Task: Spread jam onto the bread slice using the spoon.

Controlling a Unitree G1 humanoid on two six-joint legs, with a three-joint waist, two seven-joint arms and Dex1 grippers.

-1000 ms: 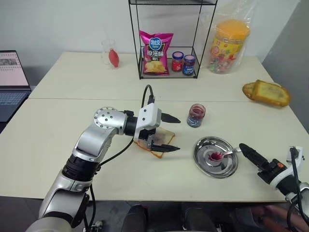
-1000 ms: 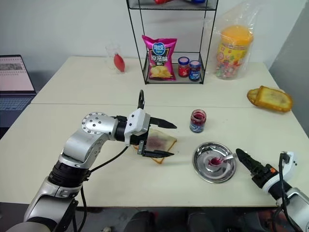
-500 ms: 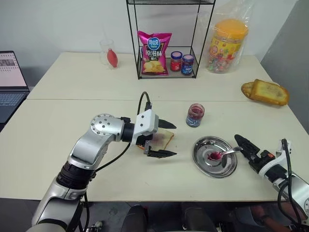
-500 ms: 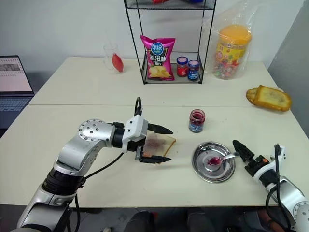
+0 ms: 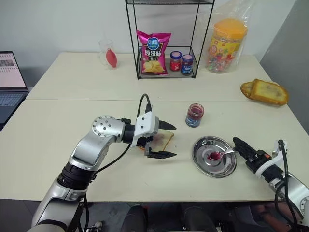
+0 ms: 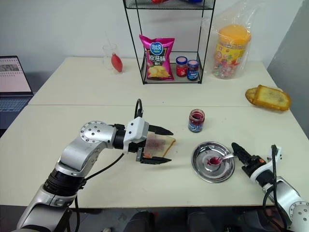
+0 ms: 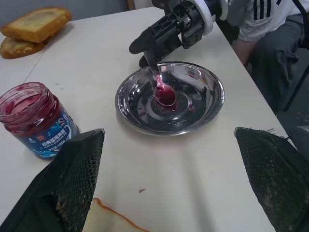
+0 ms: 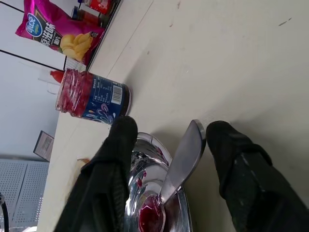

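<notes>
The bread slice [image 6: 158, 144] lies flat on the pale bench [image 6: 72, 92], a purple-red smear at its centre. The left gripper [image 6: 166, 146] reaches over it from the nine o'clock side, pointing toward three o'clock, its jaws spread wide, one finger above the far edge of the slice and the other past its near edge; whether either finger touches the bread cannot be told.

At about two o'clock from the slice stands the jam [image 5: 194, 115] in its small clear jar with a blue label, lid off. At five o'clock from the jar sits a round steel dish [image 5: 215, 156] with the spoon [image 5: 219, 154] lying in it: the red-stained bowl rests near the dish's centre, and the handle runs out toward three o'clock over the rim.

The right gripper [image 5: 239, 145] comes in from the four o'clock side of the dish, low over the bench. In the right wrist view its two black fingers [image 8: 119, 145] stand on either side of the spoon's handle with gaps showing between them and the metal, so the jaws are partly spread around the handle and not yet pinching it.

At twelve o'clock on the bench, a wire rack [image 5: 164, 43] holds a pink chip bag [image 5: 154, 52] and two small jars [image 5: 181, 63]. A toasted bread chunk [image 5: 265, 92] lies at the bench's two o'clock side.
</notes>
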